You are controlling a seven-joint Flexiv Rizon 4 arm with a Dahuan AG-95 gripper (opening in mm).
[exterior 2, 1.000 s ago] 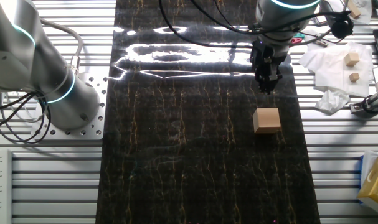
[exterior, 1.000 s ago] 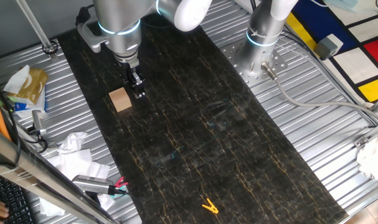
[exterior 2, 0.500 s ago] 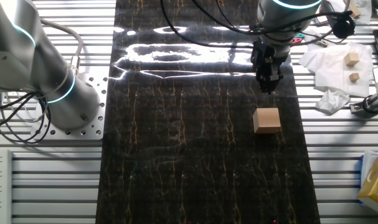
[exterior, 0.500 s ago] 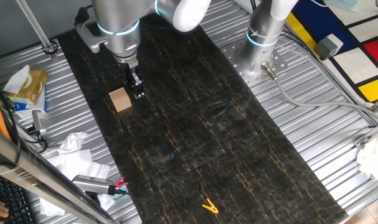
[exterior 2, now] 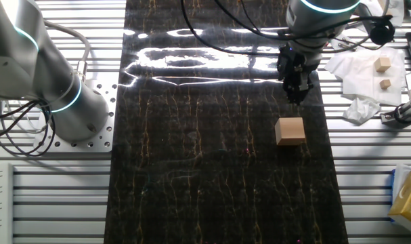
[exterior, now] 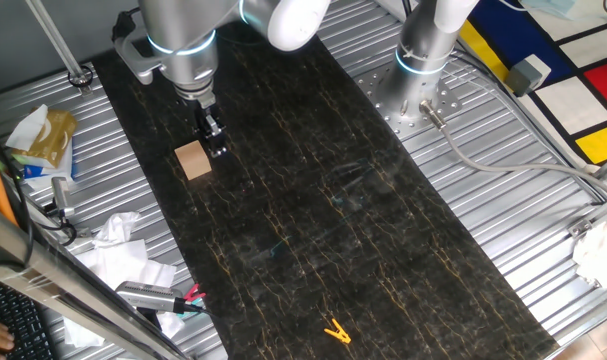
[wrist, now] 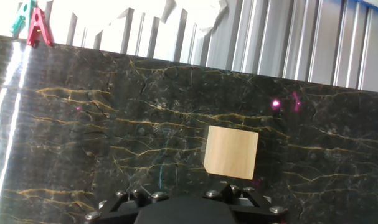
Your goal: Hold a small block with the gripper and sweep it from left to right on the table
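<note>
**Q:** What does the figure show, and where is the task's object?

**A:** The small block (exterior: 192, 160) — a plain tan wooden cube — rests flat on the table (exterior: 363, 230), near the table's edge on the side where crumpled tissue lies on the ribbed metal. The gripper (exterior: 216, 144) hangs just beside the block, apart from it. In the other fixed view the gripper (exterior 2: 296, 93) sits a little past the block (exterior 2: 290, 131), with bare table between them; the hand view shows the block (wrist: 231, 152) just ahead of the gripper housing.

**Q:** In what state are the fingers?

**A:** They hold nothing. They look drawn close together in both fixed views, but the tips are small and dark against the dark table, so how far apart they stand cannot be told.

**Q:** How should the block handle, and where is it best taken?

**A:** By judgement it is light, rigid and not fragile; its smooth faces may slide easily over the polished table. A grip across two opposite side faces, centred and set low, would likely keep it from twisting during the sweep.

**Q:** What are the counts?

**A:** One block on the table and one working gripper; one yellow clip (exterior: 336, 331) far along the table; two more small cubes (exterior 2: 382, 64) on the tissue off the table — not the task's.
</note>
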